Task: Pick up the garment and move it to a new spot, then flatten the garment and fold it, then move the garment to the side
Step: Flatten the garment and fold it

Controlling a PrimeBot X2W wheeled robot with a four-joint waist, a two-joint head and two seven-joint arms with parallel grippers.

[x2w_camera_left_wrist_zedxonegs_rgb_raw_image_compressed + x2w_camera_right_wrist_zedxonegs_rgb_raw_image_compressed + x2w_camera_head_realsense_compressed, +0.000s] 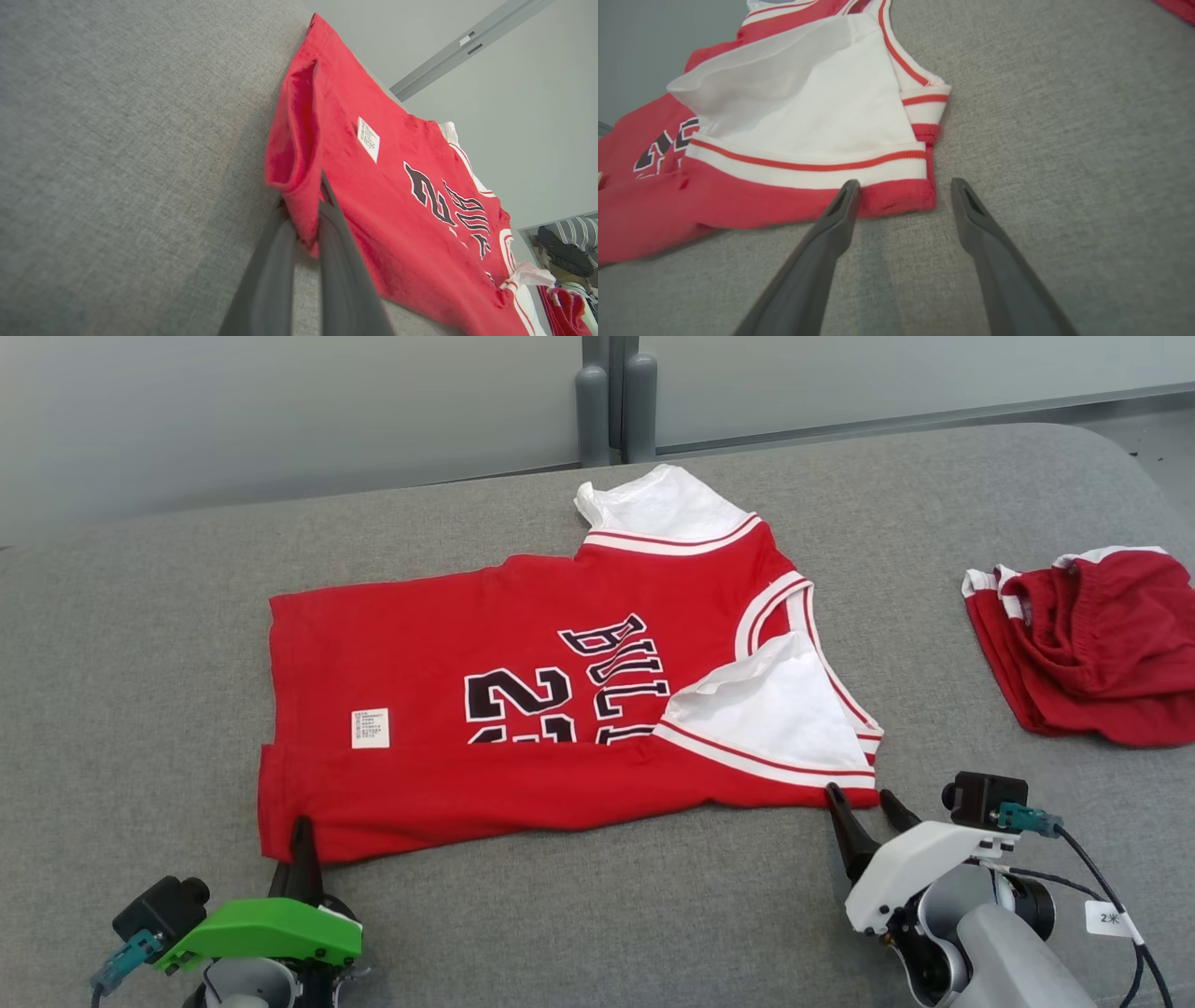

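We see the red basketball jersey [523, 709], white-sleeved with black lettering, spread across the middle of the head view on the grey fabric-covered table [140, 616], its near edge doubled over. At lower left our left gripper [302, 831] is clenched on the jersey's near hem corner. At lower right our right gripper [859, 793] stands released, fingers either side of the red corner below the white sleeve. We judge it should close low there, catching every layer, before both lift evenly. A crumpled red garment [1092, 644] lies well apart at the right edge.
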